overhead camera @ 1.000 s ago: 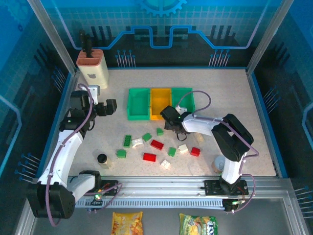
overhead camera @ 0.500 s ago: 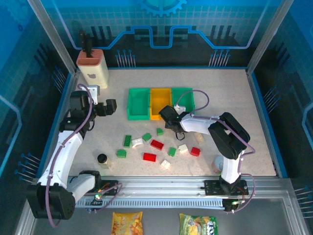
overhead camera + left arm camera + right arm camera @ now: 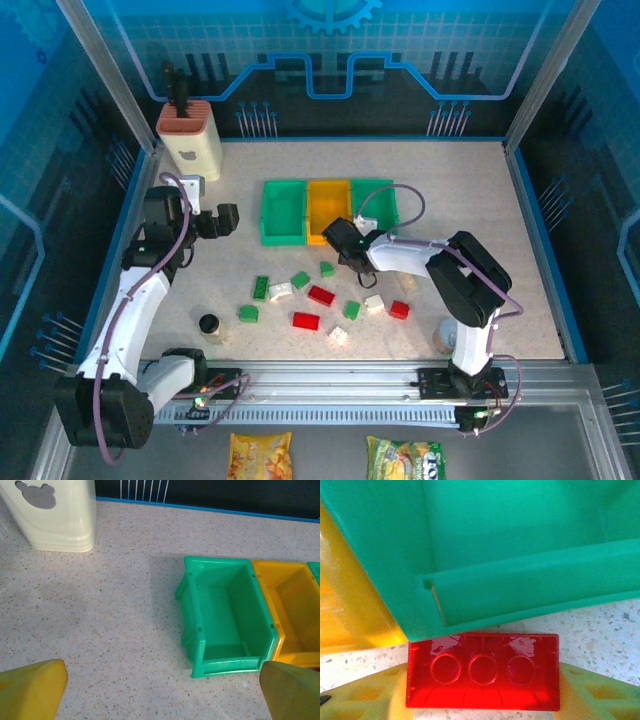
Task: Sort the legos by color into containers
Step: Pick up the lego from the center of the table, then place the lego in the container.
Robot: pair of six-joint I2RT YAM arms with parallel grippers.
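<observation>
Right gripper [image 3: 482, 692] closing on red brick [image 3: 520, 650] by its ends, just before bin fronts; lifted or resting on table, cannot tell.

Risks:
- end-grip possibly slipping
- brick likely bumping right green bin [image 3: 520, 545] lip dead ahead if not rising first
- brick sitting at seam with yellow bin [image 3: 350, 605], so risking wrong-colour drop

Brick looking glossy, translucent red, underside with three round tubes facing camera.

Left gripper [image 3: 160, 692] hanging wide open, holding nothing, near left green bin [image 3: 225, 625].

Other legos [image 3: 320, 295] lying loose on table.
</observation>
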